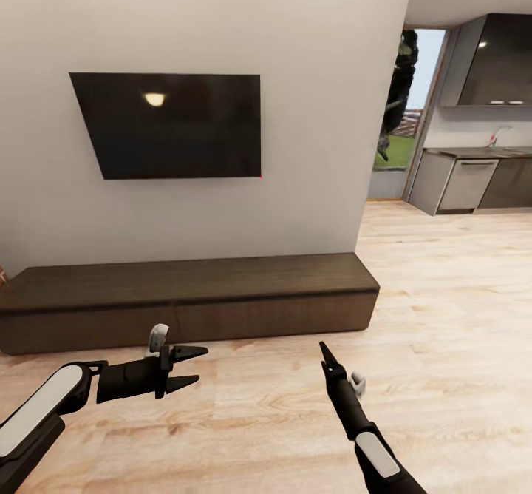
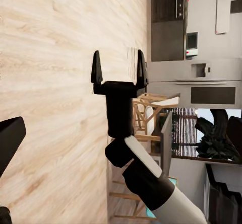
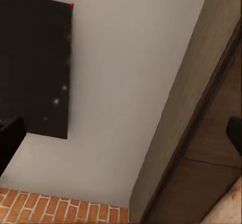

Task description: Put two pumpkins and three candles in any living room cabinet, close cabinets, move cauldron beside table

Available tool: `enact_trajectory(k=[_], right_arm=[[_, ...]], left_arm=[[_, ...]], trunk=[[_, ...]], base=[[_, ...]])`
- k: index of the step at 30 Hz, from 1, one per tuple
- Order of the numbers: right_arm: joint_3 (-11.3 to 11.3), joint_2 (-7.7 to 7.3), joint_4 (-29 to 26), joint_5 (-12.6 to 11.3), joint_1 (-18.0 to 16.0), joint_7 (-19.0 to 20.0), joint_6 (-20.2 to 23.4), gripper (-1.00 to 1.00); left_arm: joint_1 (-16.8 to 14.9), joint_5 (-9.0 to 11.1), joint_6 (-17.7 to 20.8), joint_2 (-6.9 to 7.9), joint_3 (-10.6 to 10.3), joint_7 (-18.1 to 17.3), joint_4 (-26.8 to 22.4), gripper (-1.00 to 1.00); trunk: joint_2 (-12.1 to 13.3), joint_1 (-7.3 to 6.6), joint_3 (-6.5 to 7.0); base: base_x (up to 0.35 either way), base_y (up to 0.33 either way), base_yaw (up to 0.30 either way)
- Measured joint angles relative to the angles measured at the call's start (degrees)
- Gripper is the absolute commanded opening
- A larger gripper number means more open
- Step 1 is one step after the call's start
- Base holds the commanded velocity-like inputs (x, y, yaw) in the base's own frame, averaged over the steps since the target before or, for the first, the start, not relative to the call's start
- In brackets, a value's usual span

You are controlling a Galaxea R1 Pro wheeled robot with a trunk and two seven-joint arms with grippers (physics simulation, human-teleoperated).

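The cabinet [image 1: 185,298], a long low dark-brown unit, stands against the wall below the television, and its drawer fronts look shut. My left gripper [image 1: 193,365] hovers open over the floor just in front of it, holding nothing. My right gripper [image 1: 323,347] points toward the cabinet's right part. The left wrist view shows the right gripper [image 2: 118,67] open and empty above the floorboards. The right wrist view looks up past the cabinet [image 3: 212,148] to the wall. The pumpkins, candles and cauldron are out of view.
A black television [image 1: 170,124] hangs on the grey wall. Light wooden floor [image 1: 443,316] stretches right toward a kitchen with grey counters [image 1: 473,180] and a glass door [image 1: 403,109]. A strip of brick [image 3: 60,206] lies below the television in the right wrist view.
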Motion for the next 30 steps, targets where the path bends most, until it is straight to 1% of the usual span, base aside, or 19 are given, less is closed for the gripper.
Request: enact_trajectory(k=[2,4,13,16,18,20,22,23,25,30], right_arm=[[0.04,0.11,0.03,0.09,0.0,2.34,-0.19,1.0],[0.04,0.23,-0.01,0.46,0.0,3.39,-0.66,1.0],[-0.18,0.22,0.61,-0.11,0.0,3.78,-0.14,1.0],[-0.23,0.21,0.76,-0.41,0.0,3.0,-0.07,1.0],[-0.24,0.21,0.79,-1.13,0.0,1.28,-0.06,1.0],[-0.18,0.14,0.8,-3.1,0.0,-1.38,-0.05,1.0],[-0.09,0.08,0.78,-5.29,0.0,-2.78,-0.05,1.0],[-0.06,0.06,0.76,-5.95,0.0,-3.13,-0.05,1.0],[-0.03,0.04,0.76,-6.74,0.0,-3.55,-0.05,1.0],[-0.01,0.04,0.81,-7.11,0.0,-3.78,-0.05,1.0]], left_arm=[[0.0,0.0,0.02,0.01,0.0,-0.01,-0.01,1.0],[0.0,0.0,0.02,0.02,0.0,0.01,-0.02,1.0],[0.0,0.08,0.02,0.04,0.0,0.01,-0.02,1.0],[0.0,0.09,0.0,0.05,0.0,-0.01,-0.02,1.0],[0.0,0.08,0.02,0.05,0.0,0.0,-0.02,1.0],[0.0,0.08,0.01,0.05,0.0,0.01,-0.02,1.0],[0.0,0.09,0.04,0.05,0.0,0.0,-0.02,1.0],[0.0,0.08,0.02,0.05,0.0,0.0,-0.02,1.0],[0.0,0.09,0.01,0.05,0.0,-0.02,-0.02,1.0],[0.0,0.08,0.0,0.05,0.0,-0.03,-0.02,1.0]], trunk=[[-0.8,0.44,-0.36],[-1.6,0.88,-0.72],[-5.22,2.86,-2.34],[-6.42,3.52,-2.87],[-7.22,3.96,-3.23],[-8.02,4.39,-3.59],[-8.83,4.83,-3.95],[-9.23,5.05,-4.13],[-10.03,5.49,-4.49],[-12.03,6.59,-5.39]], base=[[0.0,0.0,0.0],[0.0,0.0,0.0],[0.0,0.0,0.0],[0.0,0.0,0.0],[0.0,0.0,0.0],[0.0,0.0,0.0],[0.0,0.0,0.0],[0.0,0.0,0.0],[0.0,0.0,0.0],[0.0,0.0,0.0]])
